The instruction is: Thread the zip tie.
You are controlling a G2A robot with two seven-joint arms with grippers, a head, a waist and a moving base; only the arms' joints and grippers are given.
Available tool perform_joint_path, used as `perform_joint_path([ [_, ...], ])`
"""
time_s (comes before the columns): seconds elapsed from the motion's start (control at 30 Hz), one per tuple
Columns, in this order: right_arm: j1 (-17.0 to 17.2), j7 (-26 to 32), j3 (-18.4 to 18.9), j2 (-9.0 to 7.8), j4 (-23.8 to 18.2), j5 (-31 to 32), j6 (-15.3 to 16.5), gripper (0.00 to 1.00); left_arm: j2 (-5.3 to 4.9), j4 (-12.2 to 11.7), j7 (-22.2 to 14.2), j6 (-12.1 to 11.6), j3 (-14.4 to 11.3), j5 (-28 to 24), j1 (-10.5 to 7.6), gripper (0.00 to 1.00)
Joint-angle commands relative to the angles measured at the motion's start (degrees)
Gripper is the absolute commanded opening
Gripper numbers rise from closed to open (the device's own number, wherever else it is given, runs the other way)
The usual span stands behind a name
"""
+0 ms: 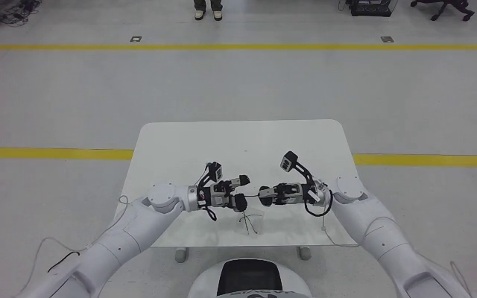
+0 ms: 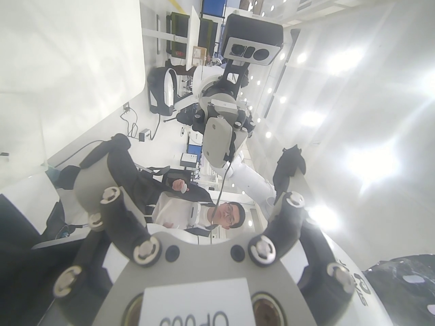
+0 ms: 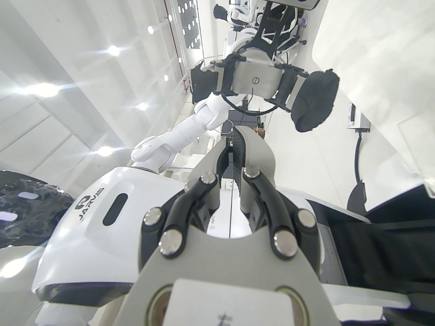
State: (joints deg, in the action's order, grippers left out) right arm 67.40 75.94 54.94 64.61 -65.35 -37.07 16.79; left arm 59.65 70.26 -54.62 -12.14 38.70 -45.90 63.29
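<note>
My two grippers face each other well above the white table [image 1: 179,149], near its front edge. My right gripper [image 1: 263,195] [image 3: 234,134] is shut on a thin dark zip tie [image 1: 258,194] [image 3: 251,98], whose free end points at the left one. My left gripper [image 1: 242,192] [image 2: 204,147] is open wide, its black-padded fingers [image 2: 115,147] spread on either side of the tie [image 2: 219,201]. In the right wrist view the left gripper's palm [image 3: 258,81] sits straight ahead, with the tie's tip in front of it.
A few thin dark strands [image 1: 247,221] lie on the table under the grippers. The table's front edge [image 1: 246,246] is below them. A person sits behind the robot in the left wrist view, touching nothing on the table.
</note>
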Motion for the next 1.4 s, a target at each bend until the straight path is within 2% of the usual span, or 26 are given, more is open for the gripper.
perform_joint_path([
  [0.0, 0.0, -0.1, 0.0, 0.03, 0.0, 0.0, 0.1, 0.00, 0.01, 0.0, -0.6, -0.1, 0.2, 0.0, 0.13, 1.00],
  [0.63, -0.7, -0.2, -0.6, 0.52, 0.6, 0.6, -0.5, 0.00, 0.54, -0.1, -1.9, 0.8, 1.0, 0.3, 0.41, 1.00],
  [1.37, -0.8, -0.1, -0.6, 0.92, 1.1, 0.6, 0.8, 0.00, 1.13, -0.8, -3.0, 1.5, 1.8, 0.5, 0.59, 1.00],
])
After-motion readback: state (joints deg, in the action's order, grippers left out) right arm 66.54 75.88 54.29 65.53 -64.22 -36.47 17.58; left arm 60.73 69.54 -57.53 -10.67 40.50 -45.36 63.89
